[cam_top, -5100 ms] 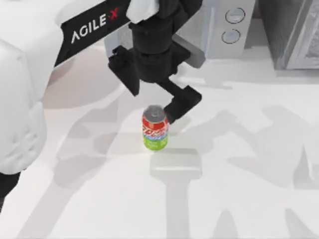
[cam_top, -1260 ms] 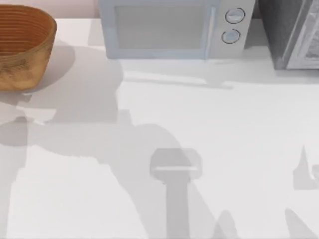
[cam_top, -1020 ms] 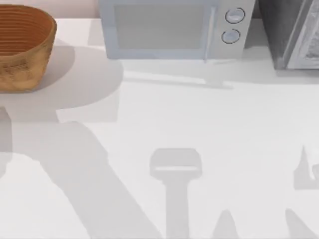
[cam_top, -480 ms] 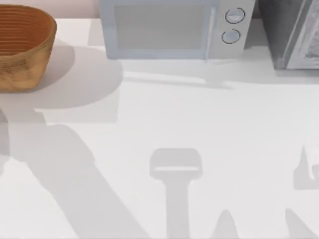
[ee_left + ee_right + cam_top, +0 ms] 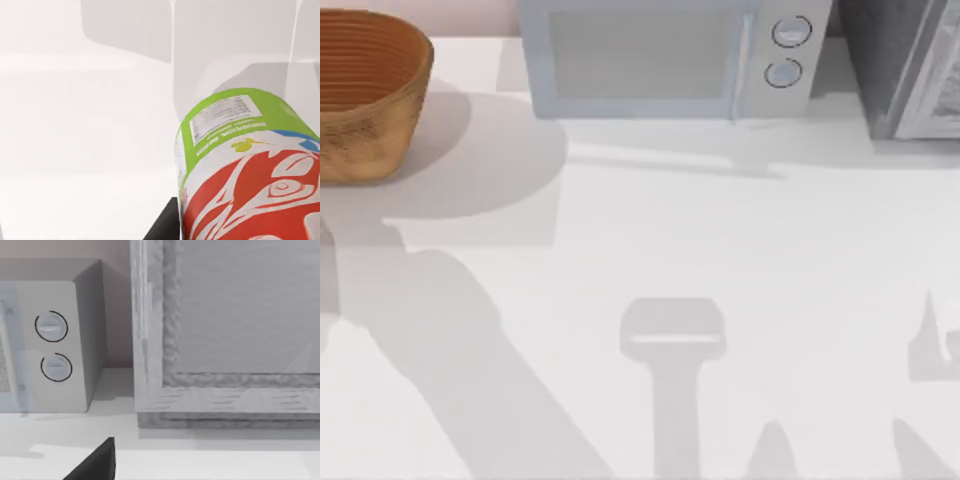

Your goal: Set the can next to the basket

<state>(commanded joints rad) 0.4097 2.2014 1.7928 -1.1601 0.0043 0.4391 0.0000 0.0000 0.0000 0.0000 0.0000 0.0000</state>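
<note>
Basket [image 5: 365,95] at table's far left, one can [image 5: 245,170] close to left wrist camera

Rendered kitchen-style desk scene.

Points to a kitchen: pale microwave [image 5: 665,60] with two round dials [image 5: 791,32] standing at the 12 o'clock edge of the white desk [image 5: 720,250], a grey, frame-edged appliance or cabinet [image 5: 905,65] just beside it at 1 o'clock, a round woven wicker basket [image 5: 365,95] at 10 o'clock, and a pinkish wall behind.
</note>
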